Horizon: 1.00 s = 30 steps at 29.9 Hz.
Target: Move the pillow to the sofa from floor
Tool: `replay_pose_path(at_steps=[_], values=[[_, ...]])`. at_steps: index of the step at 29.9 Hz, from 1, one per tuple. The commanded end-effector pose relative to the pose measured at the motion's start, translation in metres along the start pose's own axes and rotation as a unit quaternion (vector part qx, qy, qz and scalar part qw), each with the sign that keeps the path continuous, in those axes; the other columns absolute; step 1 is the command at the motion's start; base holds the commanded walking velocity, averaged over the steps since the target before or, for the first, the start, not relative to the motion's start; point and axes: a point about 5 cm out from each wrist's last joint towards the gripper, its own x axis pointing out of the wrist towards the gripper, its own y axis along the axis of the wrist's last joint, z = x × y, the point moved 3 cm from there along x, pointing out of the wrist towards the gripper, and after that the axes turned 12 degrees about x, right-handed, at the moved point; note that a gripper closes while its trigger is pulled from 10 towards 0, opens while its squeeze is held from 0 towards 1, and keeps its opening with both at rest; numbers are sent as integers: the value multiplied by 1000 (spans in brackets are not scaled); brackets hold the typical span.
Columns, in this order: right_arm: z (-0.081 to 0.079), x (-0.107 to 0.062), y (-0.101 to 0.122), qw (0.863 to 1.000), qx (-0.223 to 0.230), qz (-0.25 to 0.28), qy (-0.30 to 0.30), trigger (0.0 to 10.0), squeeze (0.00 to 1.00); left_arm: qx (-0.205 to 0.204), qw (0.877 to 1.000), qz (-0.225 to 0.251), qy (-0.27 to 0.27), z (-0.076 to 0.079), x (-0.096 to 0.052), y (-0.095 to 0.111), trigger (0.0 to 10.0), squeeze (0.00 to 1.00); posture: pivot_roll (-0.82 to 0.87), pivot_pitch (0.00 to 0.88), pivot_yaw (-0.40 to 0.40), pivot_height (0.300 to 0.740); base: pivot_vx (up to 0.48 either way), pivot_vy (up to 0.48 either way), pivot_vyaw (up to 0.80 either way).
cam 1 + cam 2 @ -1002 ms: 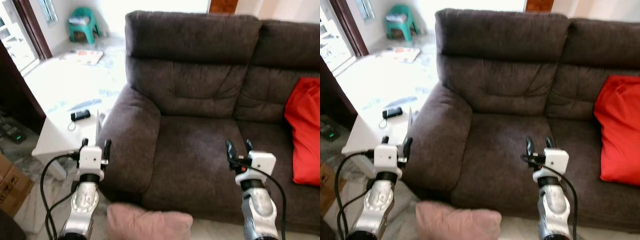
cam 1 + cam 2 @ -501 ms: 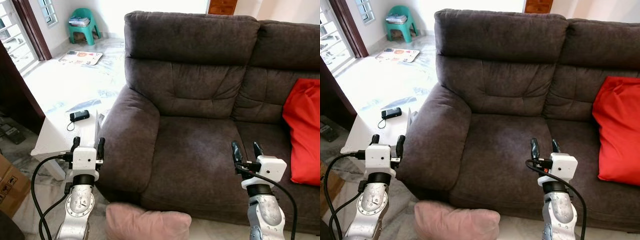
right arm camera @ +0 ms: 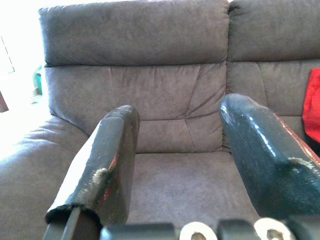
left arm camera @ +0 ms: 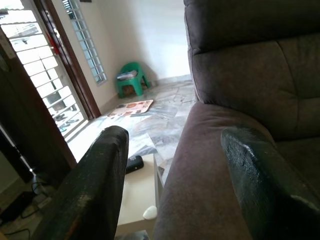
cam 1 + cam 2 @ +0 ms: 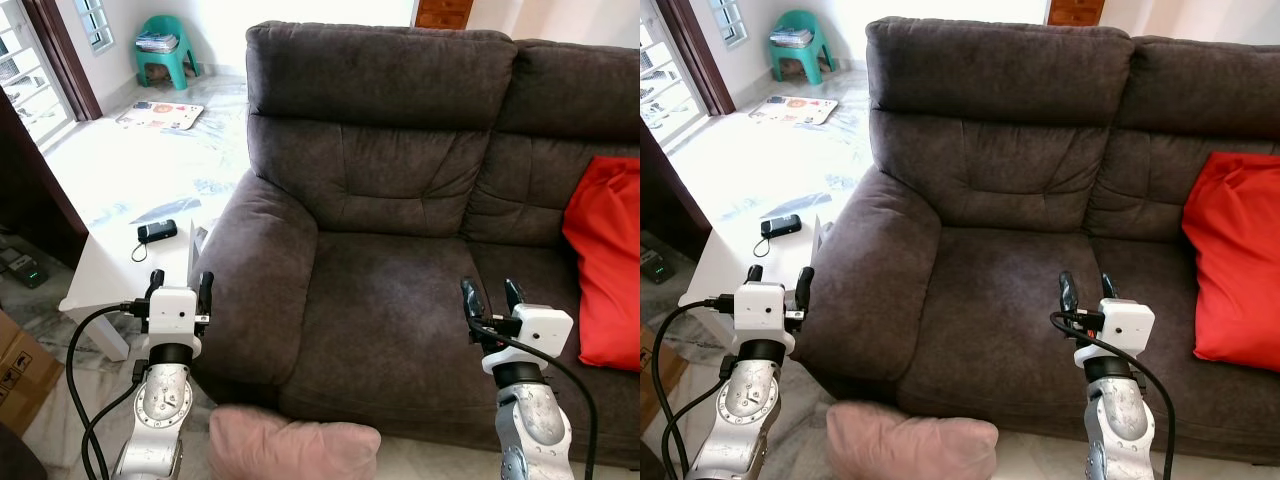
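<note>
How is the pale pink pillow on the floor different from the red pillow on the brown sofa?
The pale pink fabric pillow lies flat on the floor against the front of the dark brown fabric sofa; the bright red fabric pillow stands upright on the seat, leaning against the backrest. The pink one is dull and pastel, the red one vivid. The pink one sits between the robot's two arms; the red one is at far right. Both look soft.

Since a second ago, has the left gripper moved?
Yes. The left gripper rose slightly: its fingers still sit beside the white side table, right at the armrest edge.
</note>
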Motion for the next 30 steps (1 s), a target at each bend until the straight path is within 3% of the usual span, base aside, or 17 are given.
replay_pose_path(at_steps=[1,30], values=[[0,1,4,1000,-1,4,-1,10000,0,-4,1000,9,-6,1,3,6,10000,0,-19,0,-16,739,0,0,0],[-1,6,7,1000,-7,-18,-1,10000,0,-11,1000,6,-22,11,6,11,10000,0,-14,0,-35,739,0,0,0]])
